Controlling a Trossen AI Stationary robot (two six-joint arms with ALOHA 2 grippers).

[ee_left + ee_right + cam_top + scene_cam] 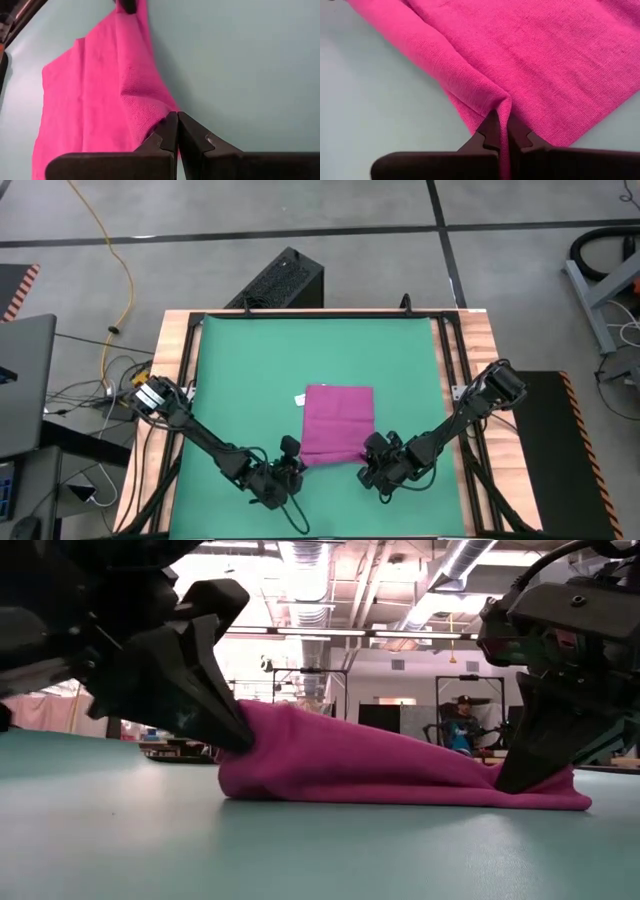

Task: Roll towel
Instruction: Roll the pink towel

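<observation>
High view: left gripper (291, 463) and right gripper (366, 455) each pinch the soft magenta-pink towel's (337, 420) near corners; they should roll evenly together.

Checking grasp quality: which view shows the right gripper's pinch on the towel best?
Right wrist view: the right gripper is shut on a raised fold of the towel, seen close. High view shows only where it sits at the towel's near corner; low view shows it side-on; left wrist view barely shows it.
</observation>
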